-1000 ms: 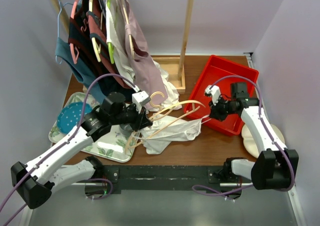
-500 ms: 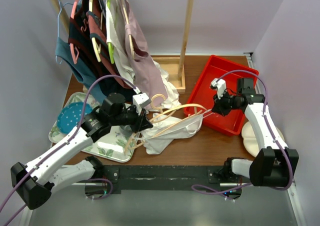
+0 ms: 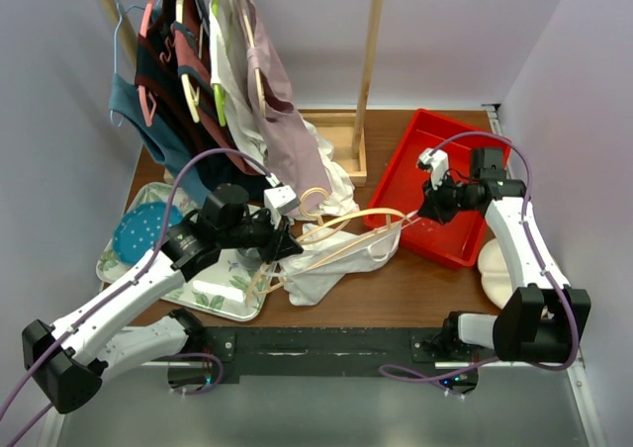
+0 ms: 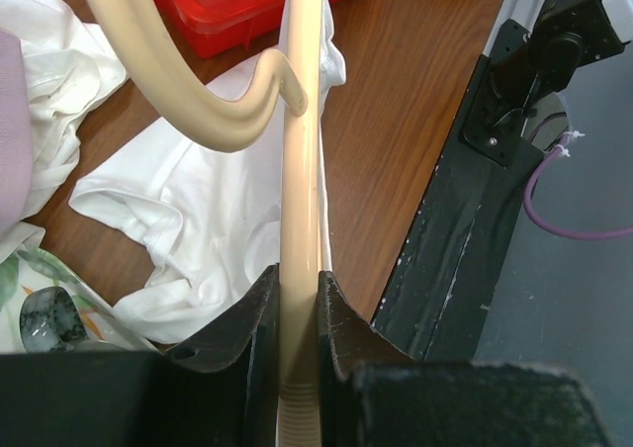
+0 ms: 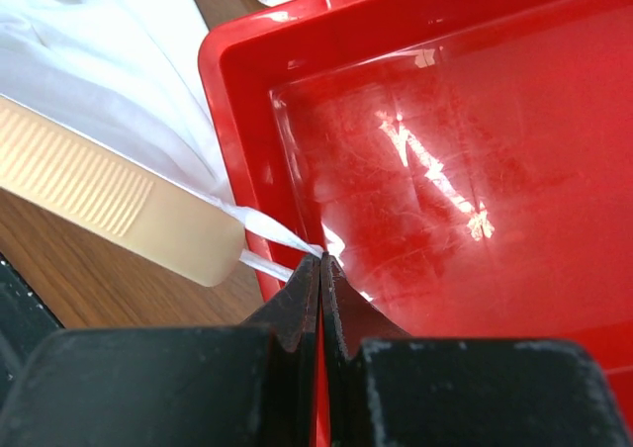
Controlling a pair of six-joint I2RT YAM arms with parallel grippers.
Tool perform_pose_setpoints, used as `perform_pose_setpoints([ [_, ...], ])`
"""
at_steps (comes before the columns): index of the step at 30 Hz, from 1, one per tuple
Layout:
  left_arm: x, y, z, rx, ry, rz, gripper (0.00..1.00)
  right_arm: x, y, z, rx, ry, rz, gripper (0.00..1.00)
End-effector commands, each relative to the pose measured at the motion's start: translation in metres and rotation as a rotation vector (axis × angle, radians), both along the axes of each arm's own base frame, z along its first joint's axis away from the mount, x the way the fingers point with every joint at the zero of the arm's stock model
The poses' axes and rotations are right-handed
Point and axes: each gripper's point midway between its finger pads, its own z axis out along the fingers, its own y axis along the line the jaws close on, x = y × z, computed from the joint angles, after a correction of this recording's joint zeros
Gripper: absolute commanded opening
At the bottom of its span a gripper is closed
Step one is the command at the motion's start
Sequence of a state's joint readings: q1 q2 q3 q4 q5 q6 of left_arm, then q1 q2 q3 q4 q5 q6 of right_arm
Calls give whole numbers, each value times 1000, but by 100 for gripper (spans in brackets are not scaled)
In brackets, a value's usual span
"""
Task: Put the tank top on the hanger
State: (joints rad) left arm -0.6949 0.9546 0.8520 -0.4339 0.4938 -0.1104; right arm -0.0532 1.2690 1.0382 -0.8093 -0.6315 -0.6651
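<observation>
Jaws of the left gripper [image 4: 297,277] clamp one arm of the single cream hanger [image 4: 300,170]. The right gripper [image 5: 320,264] has its jaws together, pinching one thin strap of the sole white tank top [image 3: 336,261] above the red tray [image 5: 247,150] rim. Tank top hangs beneath the hanger, beside one floral tray [image 3: 213,294].

The hanger [image 4: 300,170] is smooth cream plastic with a soft sheen, finely ribbed at its end. The tank top [image 4: 198,220] is thin, matt white cloth, creased. The red tray [image 5: 445,170] is glossy plastic, scuffed and catching glare. The table [image 4: 396,101] shows satin brown wood grain.
</observation>
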Motion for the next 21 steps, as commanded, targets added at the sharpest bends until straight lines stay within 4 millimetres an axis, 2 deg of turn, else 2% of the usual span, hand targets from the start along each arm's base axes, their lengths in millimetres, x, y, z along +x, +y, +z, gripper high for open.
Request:
perform_pose_setpoints([
  [1, 9, -3, 6, -8, -48, -6, 0, 4, 6, 25, 40, -53, 14, 0],
  [9, 22, 2, -8, 74, -47, 37, 0, -3, 8, 32, 44, -60, 42, 0],
  [13, 26, 2, -9, 85, -54, 46, 0, -9, 12, 35, 54, -46, 81, 0],
  [16, 21, -5, -8, 67, -46, -9, 0, -11, 21, 46, 112, -49, 101, 0],
  [21, 10, -19, -1, 22, -30, -101, 0, -5, 49, 81, 268, -55, 147, 0],
])
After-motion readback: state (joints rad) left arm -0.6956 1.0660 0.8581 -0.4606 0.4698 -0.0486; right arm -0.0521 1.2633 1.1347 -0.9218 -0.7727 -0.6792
